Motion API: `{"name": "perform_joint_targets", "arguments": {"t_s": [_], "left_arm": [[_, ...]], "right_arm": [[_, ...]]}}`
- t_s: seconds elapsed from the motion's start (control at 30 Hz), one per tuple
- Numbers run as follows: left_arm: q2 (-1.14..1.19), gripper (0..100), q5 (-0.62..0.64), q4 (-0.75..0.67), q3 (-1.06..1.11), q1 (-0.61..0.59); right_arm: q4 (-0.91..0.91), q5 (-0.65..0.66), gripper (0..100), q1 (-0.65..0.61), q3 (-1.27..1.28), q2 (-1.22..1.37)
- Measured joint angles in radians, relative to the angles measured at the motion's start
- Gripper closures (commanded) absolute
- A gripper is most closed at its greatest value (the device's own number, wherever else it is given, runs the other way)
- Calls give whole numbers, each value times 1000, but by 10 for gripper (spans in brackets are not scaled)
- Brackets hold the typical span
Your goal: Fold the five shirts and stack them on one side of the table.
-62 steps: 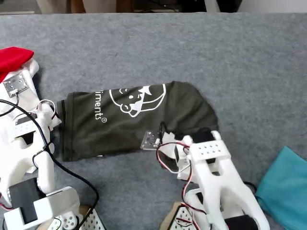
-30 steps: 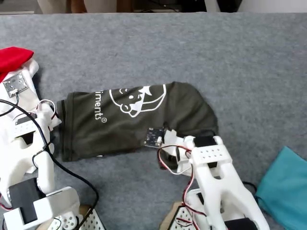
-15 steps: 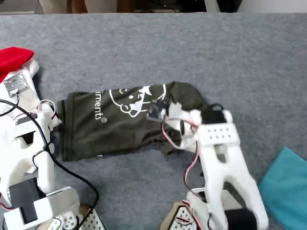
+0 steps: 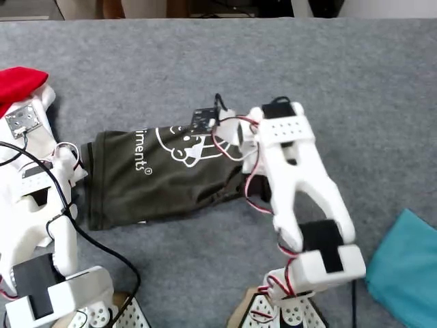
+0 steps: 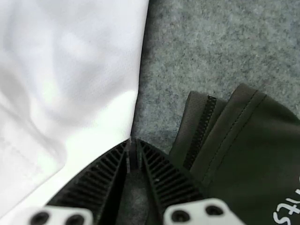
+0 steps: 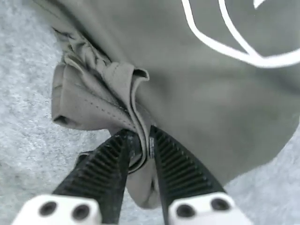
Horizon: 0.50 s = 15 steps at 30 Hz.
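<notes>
Dark shirt (image 6: pixel 211 93): a bunched fold of its hem is pinched between the right gripper's (image 6: pixel 143 136) jaws, which are nearly together with the cloth puckered around their tips. From that pinch the fabric spreads out wrinkled on one side and smooth on the other, where a white printed outline runs across it. In the high view the right arm (image 4: pixel 293 164) stretches over the shirt's right end, its wrist above the print, and the rest of the shirt (image 4: pixel 157 181) lies flat in the middle of the grey table (image 4: pixel 341 68).

The left gripper (image 5: pixel 133 143) has its jaws closed tip to tip, right at the edge of a white shirt (image 5: pixel 70 56); I cannot tell whether they nip that edge. The dark shirt's stitched corner (image 5: pixel 243 150) lies just beside it.

A red shirt (image 4: pixel 19 80) sits at the table's far left edge, a teal one (image 4: pixel 406 263) at the near right.
</notes>
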Motion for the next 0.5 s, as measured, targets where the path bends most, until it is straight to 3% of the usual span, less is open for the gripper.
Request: {"name": "perform_joint_targets", "arguments": {"t_s": [0.17, 0.5], "left_arm": [[0, 980, 0, 0, 0, 0], [0, 980, 0, 0, 0, 0]], "right_arm": [[43, 49, 833, -3, -118, 95], [74, 54, 823, 5, -281, 150]]}}
